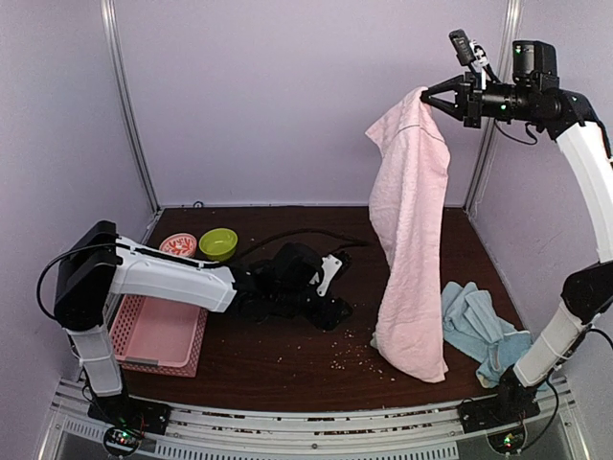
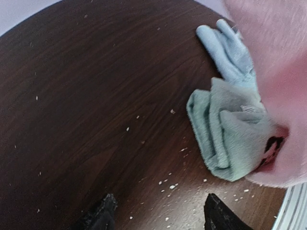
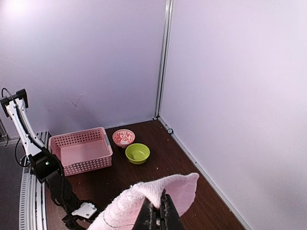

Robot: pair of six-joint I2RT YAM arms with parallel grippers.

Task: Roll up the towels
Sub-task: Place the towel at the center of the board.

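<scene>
Far left, well behind the left fingers, a pink basket (image 1: 158, 335) sits on the table (image 1: 287, 364). A red-patterned bowl (image 1: 178, 245) and a green bowl (image 1: 218, 243) stand side by side just beyond it. The left gripper (image 2: 160, 218) hangs low over the wood with its fingers (image 2: 103, 213) apart and only bare table and pale crumbs (image 2: 168, 184) between them.

Ahead of those fingers and to their right lie the light blue towels (image 2: 225, 139), bunched in a loose heap. One looks greener than the other, though the wrist view is too soft to be sure.

The pink towel (image 1: 412, 240) hangs straight down from the right fingers. Its bottom edge hangs free above the table just beside the blue heap. The right gripper (image 1: 442, 99) is raised high, and its fingers (image 3: 160, 215) are pinched together on the towel's top corner, which folds over them.
</scene>
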